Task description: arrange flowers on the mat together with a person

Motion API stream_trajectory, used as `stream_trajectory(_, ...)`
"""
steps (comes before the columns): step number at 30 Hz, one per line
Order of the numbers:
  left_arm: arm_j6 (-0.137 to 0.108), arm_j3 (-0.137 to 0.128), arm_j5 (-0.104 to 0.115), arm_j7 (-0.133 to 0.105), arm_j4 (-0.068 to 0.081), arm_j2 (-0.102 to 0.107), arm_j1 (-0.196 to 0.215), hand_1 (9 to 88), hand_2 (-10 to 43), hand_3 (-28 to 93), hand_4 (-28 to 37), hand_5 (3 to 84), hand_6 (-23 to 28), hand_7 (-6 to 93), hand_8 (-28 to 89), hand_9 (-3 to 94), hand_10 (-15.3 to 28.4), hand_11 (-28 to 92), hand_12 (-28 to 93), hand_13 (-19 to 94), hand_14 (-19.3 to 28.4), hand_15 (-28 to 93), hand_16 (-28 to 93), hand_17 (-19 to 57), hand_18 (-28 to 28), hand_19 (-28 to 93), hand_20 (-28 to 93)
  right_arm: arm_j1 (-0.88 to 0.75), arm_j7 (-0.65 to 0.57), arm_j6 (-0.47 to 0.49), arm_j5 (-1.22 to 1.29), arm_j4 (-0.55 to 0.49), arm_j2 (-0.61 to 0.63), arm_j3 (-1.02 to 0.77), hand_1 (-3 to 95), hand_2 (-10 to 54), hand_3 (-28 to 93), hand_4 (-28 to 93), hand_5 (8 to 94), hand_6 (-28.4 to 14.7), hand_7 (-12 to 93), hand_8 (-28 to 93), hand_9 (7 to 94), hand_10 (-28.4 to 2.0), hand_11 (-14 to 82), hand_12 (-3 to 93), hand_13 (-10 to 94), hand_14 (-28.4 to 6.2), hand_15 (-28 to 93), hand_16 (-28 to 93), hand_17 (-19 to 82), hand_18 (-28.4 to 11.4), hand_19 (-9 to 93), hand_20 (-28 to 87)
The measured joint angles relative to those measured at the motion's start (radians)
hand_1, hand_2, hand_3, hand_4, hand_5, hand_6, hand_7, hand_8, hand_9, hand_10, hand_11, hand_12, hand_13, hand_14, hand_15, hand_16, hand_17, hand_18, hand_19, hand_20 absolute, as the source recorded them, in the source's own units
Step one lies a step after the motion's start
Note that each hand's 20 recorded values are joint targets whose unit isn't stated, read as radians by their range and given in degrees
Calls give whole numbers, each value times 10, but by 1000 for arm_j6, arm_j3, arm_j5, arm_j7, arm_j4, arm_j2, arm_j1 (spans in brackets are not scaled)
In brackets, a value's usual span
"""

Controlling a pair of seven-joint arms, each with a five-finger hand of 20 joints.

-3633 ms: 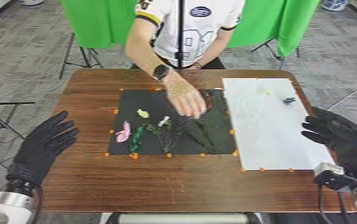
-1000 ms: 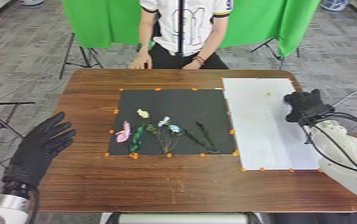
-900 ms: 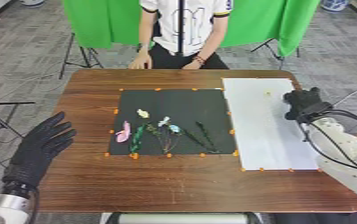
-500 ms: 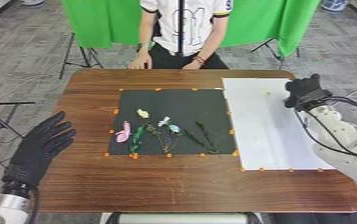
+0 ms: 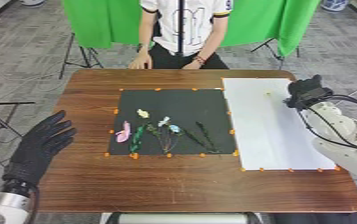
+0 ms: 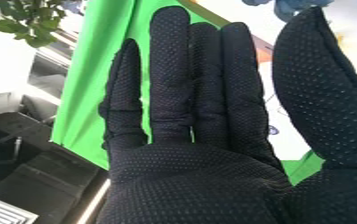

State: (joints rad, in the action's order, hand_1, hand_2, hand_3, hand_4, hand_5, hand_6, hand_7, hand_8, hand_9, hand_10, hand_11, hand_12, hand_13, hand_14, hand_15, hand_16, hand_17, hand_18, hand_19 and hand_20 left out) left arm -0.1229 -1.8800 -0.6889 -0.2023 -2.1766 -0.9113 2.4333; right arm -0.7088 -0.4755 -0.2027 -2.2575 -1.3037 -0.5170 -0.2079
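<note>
While the white mat [image 5: 277, 130] lies along the right side of the brown table [image 5: 157, 187], I have my right hand [image 5: 307, 91] at that mat's right edge, toward the far end. From the right wrist view I can tell that the right hand [image 6: 192, 185] is open: its fingers are straight and close together, palm in sight, the thumb held well apart from them. Something blue shows near the thumb's tip in that view, and green leaves [image 6: 32, 22] lie beyond the fingers on the other side; I can't tell how far off either is.

On the left, my other arm has the left hand [image 5: 39, 150] near the table's left edge, relaxed and open, fingers loosely bent and pointing forward.

The flowers I'm working with are on the black mat [image 5: 161, 100], mostly in its near half. Leftmost is the pink flower [image 5: 123, 134], with a green leafy sprig [image 5: 136, 137] just beside it and the pale yellow flower [image 5: 142, 113] farther up the mat. Next come the white flower [image 5: 164, 121] and the pale blue flower [image 5: 175, 129], their thin stems running toward me and drawing together. To their right are dark green sprigs [image 5: 205, 134], closing in on each other near the mat's near edge. I see a small yellow bit [image 5: 268, 93] on the white mat's far part.
</note>
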Motion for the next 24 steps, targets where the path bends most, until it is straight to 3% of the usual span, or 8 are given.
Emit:
stream_trajectory(9, 1, 0, 0, 0, 0, 4, -2, 261, -3, 700, -176, 290, 24, 202, -96, 260, 116, 221, 183, 219, 146, 323, 13, -79, 213, 464, 80, -12, 24, -10, 8, 3, -2, 0, 364, -95, 874, -283, 551, 64, 329, -209, 568, -48, 299, 220, 559, -33, 569, 208, 201, -145, 656, 391)
stream_trajectory(11, 1, 0, 0, 0, 1, 5, -3, 261, -3, 701, -176, 290, 23, 202, -96, 261, 116, 221, 183, 219, 145, 323, 13, -79, 213, 464, 80, -10, 28, -23, 12, 11, -5, 10, 382, -95, 850, -283, 573, 74, 354, -183, 597, -42, 303, 226, 592, -25, 533, 273, 210, -142, 657, 397)
stream_trajectory(16, 1, 2, 0, 1, 1, 5, -7, 261, -2, 700, -177, 289, 24, 202, -96, 260, 115, 220, 183, 219, 145, 323, 12, -79, 213, 464, 80, 8, 36, -113, 24, 56, -23, 61, 464, -95, 772, -283, 675, 86, 443, -107, 815, -25, 119, 415, 703, -3, 457, 383, 242, -136, 664, 408)
stream_trajectory(20, 1, 2, 0, 1, 1, 5, -9, 261, -3, 701, -177, 289, 24, 202, -96, 260, 116, 220, 183, 219, 145, 323, 13, -79, 213, 465, 80, 18, 37, -203, 39, 90, -39, 92, 481, -95, 779, -283, 727, 86, 445, -74, 864, -19, 122, 447, 743, -3, 473, 395, 261, -137, 676, 414)
stream_trajectory(24, 1, 2, 0, 2, 1, 5, -10, 261, -2, 700, -177, 289, 24, 202, -96, 261, 116, 220, 183, 219, 145, 323, 12, -79, 213, 465, 80, 16, 40, -232, 44, 93, -44, 88, 479, -95, 796, -283, 743, 83, 433, -62, 880, -22, 119, 458, 748, -9, 495, 394, 267, -139, 683, 417)
